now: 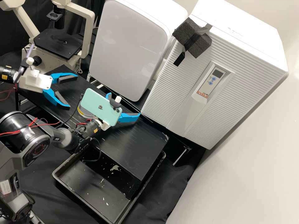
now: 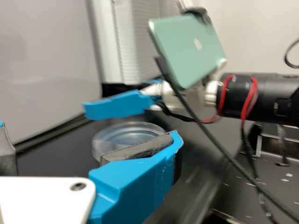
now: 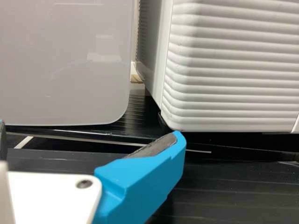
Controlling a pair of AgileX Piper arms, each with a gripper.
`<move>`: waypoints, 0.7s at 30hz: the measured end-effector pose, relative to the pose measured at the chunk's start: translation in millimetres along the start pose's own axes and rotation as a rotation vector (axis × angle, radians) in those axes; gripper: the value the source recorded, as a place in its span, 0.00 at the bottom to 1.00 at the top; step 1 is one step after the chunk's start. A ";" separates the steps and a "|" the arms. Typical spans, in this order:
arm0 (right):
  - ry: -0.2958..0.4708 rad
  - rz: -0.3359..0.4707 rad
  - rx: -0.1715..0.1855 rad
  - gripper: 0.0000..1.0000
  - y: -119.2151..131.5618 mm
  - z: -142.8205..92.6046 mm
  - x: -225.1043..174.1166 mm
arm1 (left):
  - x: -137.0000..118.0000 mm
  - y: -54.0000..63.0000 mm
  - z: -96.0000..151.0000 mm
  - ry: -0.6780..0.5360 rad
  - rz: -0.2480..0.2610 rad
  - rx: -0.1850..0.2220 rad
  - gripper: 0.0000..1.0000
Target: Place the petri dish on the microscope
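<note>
Jaws spread wide on both: left gripper (image 1: 73, 91) over the bench (image 1: 134, 147) on the microscope (image 1: 57, 45) side, right gripper (image 1: 126, 104) near the bench edge facing the white boxes. Petri dish (image 2: 100, 144) flat on the bench, between the two grippers, well apart from the microscope; left wrist view has one left pad overlapping the dish rim, cannot tell if touching. Phone (image 1: 100, 105) on the right gripper partly covers the dish in high view. Room for moving: tight at the dish, with phone, cable (image 2: 205, 133) and right arm close by; slim gap between smooth white box (image 1: 130, 46) and ribbed cabinet (image 1: 174, 90); wider stretch of bench toward the tray (image 1: 73, 189), where the bench edge overhangs the tray
</note>
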 end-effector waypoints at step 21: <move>0.000 0.000 0.000 1.00 0.0 0.0 0.0 | 49.5 -4.5 -0.3 -0.019 -0.110 -0.103 1.00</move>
